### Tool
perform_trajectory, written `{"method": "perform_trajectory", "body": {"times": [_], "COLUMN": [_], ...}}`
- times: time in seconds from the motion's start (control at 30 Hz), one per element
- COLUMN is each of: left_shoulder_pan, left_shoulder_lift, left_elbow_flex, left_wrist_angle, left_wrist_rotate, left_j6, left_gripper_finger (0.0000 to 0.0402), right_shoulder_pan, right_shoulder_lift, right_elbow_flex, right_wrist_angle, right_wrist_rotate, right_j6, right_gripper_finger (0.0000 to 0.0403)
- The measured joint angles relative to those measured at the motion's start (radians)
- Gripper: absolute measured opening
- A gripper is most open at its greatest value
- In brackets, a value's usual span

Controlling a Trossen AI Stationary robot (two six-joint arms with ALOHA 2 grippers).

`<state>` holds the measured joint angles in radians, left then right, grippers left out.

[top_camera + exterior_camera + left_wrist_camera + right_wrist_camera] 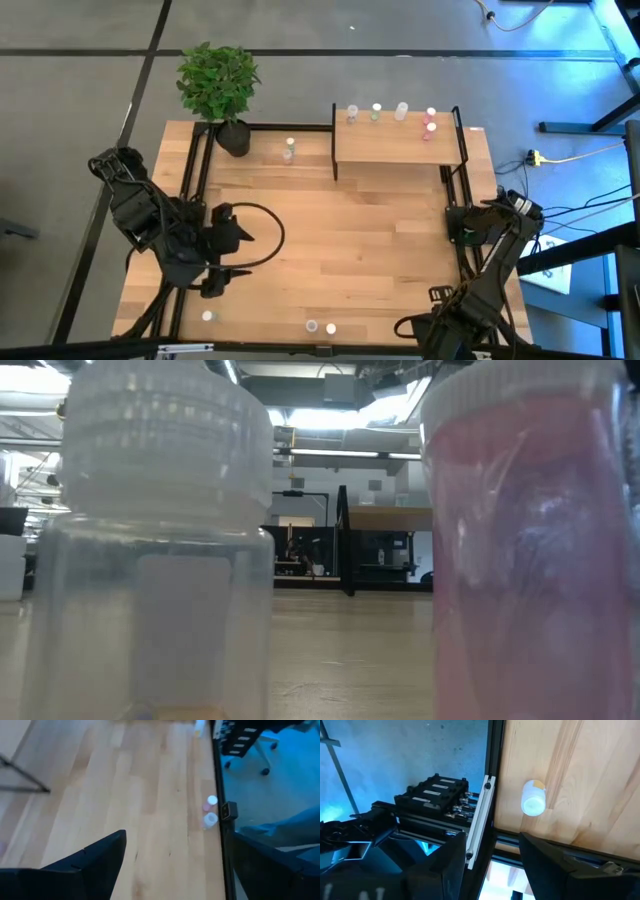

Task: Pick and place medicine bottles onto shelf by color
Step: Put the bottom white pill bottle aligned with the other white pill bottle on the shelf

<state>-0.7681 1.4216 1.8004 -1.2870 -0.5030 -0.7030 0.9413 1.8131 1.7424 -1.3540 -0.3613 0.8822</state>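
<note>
A: What might go wrong?

B: The bottles along the counter's near edge sit by the rim; a nudge could tip one off. The left claw, spread wide and empty, hovers near-left; the right claw, parted and empty, waits off the right edge.

A: The rest?

B: Grey floor, light wood, shelf far right holding five bottles.

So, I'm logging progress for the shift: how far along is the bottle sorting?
Done: about five bottles stand along the shelf back edge. In hand: nothing; the left gripper hangs open over the table's left side, and the right gripper sits empty at the right edge. Left: two bottles beside the plant and four near the front edge.
</note>
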Motion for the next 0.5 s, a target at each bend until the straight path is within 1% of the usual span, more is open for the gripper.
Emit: {"method": "perform_trajectory", "body": {"times": [0.13,0.27,0.5], "left_shoulder_pan": [0.0,0.0,0.0], "left_shoulder_lift": [0.0,0.0,0.0], "left_elbow_flex": [0.0,0.0,0.0], "left_wrist_angle": [0.051,0.059,0.042], "left_wrist_rotate": [0.015,0.046,0.048], "left_j6": [0.116,0.196,0.217], "left_gripper_finger": [0.0334,0.0334,0.0334], "right_shoulder_pan": [0.0,0.0,0.0], "right_shoulder_lift": [-0.001,-0.001,-0.001], "right_elbow_flex": [0.0,0.0,0.0], "right_wrist_angle": [0.0,0.0,0.0], "right_wrist_rotate": [0.0,0.0,0.001], "right_j6": [0.003,0.003,0.0], "right_gripper_finger": [0.0186,0.0186,0.0186]}}
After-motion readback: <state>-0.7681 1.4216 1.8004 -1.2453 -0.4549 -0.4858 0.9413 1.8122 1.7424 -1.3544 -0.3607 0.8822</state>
